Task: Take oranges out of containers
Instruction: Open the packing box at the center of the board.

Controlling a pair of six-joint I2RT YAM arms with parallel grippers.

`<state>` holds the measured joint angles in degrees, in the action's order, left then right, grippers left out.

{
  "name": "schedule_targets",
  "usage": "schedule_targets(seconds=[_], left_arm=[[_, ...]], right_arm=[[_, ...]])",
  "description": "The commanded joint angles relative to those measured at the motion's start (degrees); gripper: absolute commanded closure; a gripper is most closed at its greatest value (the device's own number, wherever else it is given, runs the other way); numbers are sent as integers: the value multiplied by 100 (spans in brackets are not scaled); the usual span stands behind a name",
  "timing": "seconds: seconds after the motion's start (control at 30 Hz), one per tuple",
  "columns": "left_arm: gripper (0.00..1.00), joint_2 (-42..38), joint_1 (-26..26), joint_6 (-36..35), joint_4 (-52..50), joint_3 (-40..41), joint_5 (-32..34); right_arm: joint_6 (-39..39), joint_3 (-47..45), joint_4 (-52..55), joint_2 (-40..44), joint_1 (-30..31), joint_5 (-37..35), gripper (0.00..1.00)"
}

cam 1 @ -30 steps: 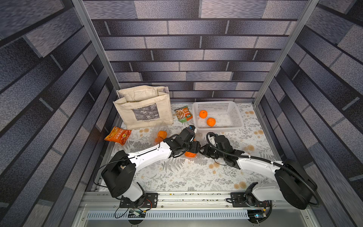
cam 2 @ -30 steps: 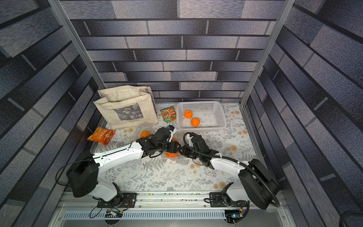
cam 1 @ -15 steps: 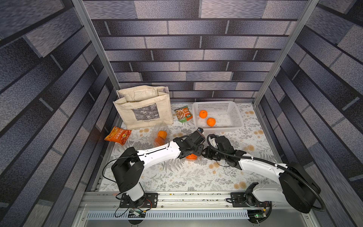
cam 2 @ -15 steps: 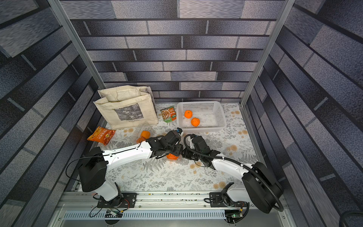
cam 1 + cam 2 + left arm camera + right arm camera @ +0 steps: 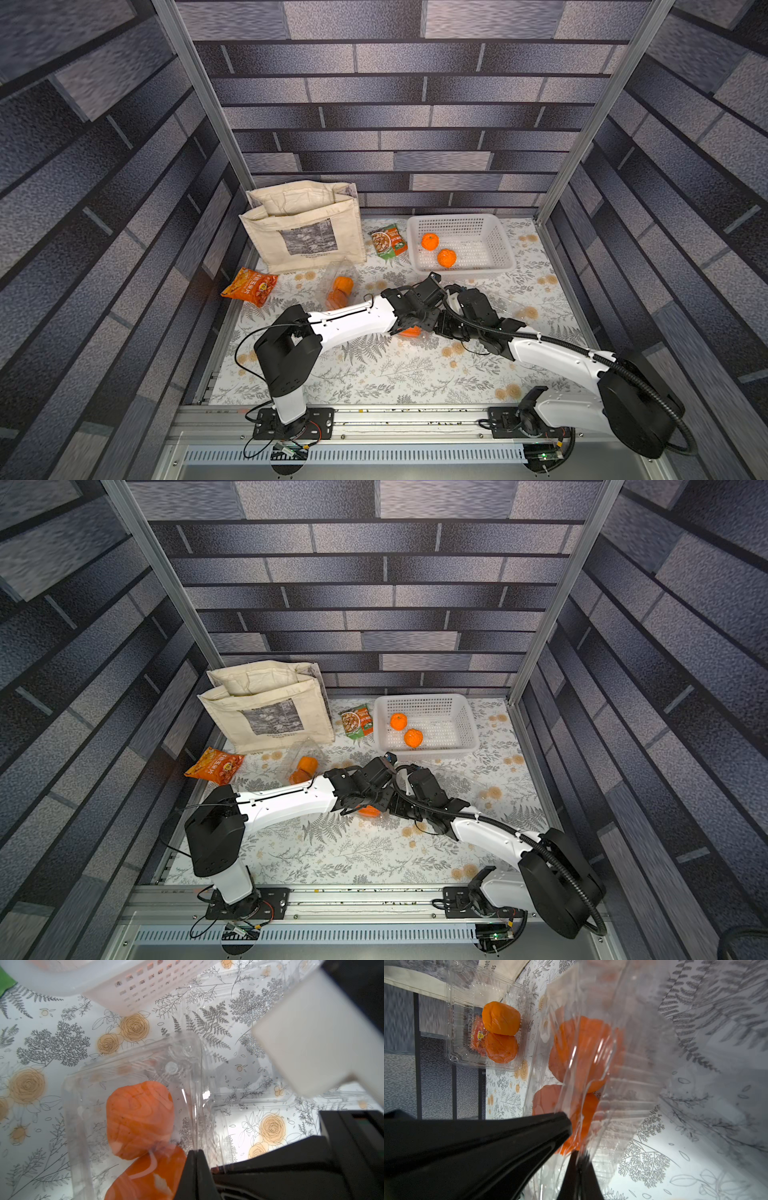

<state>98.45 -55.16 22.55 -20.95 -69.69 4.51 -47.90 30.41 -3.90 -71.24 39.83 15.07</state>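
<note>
Wrist views alone show left gripper (image 5: 196, 1154) and right gripper (image 5: 573, 1140) pinching the clear plastic clamshell container (image 5: 133, 1059) of two round oranges (image 5: 139, 1118) on the worktop (image 5: 374, 374). Earlier, the left gripper stood open.

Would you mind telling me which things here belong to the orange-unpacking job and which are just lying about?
Job: clamped container, pinched by left gripper and right gripper, with its oranges; second container with its two oranges; empty container; loose oranges in the white basket.
Lying about: cloth bag; orange snack packet; green snack packet.
</note>
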Motion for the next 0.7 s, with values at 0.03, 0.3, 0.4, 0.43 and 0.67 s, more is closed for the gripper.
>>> schedule_targets(seconds=[0.03,0.3,0.4,0.43,0.67], left_arm=[[100,-778,720,600,654,990,-1007],[100,-1632,1543,684,1093,1655,-1527],[100,-1905,1801,788,1181,1861,-1584],[100,-2036,1927,801,1181,1937,-1618],[100,-2555,2697,646,1004,2199,-2002]], right_arm=[[-208,-369,-988,288,59,-106,100],[-393,-906,-1062,266,60,-336,100],[-386,-913,-999,144,59,-398,100],[-419,-950,-1051,93,50,-391,100],[-416,-976,-1041,-159,45,-323,100]])
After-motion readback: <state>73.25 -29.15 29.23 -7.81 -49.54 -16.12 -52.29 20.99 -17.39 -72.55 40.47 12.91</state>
